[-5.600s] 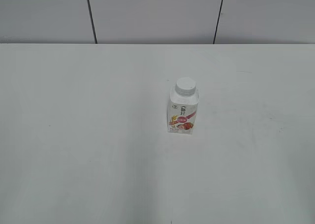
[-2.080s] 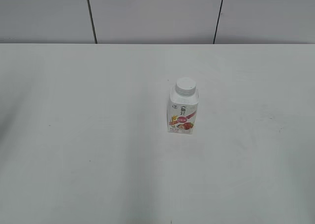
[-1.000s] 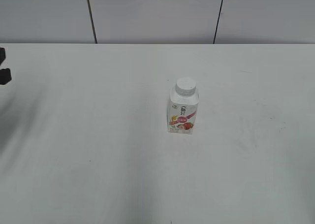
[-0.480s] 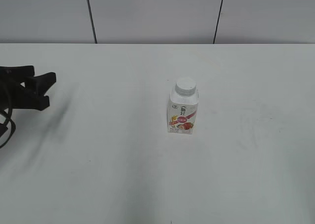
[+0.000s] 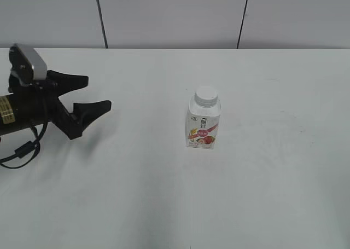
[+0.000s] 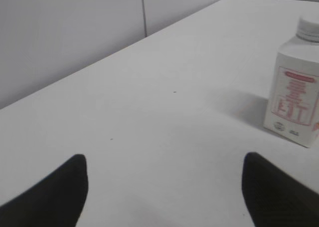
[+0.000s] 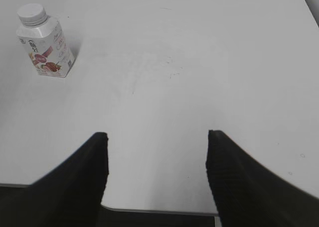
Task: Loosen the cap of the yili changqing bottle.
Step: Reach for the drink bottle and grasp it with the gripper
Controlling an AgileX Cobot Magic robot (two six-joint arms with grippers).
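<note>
Both grippers' jaws spread, empty; capped yili changqing bottle (image 5: 203, 123) stands apart

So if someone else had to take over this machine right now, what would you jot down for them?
Left gripper: open, empty, above the table at the left, fingers pointing toward the bottle, well short of it.
Right gripper: open, empty, back at the table's near edge, not seen in the exterior view.
The yili changqing bottle stands upright near the middle of the table, label facing the exterior camera. The cap sits on its neck.
Done: nothing gripped yet.
Left: probably hold the bottle with one gripper, then twist the cap loose with the other.
</note>
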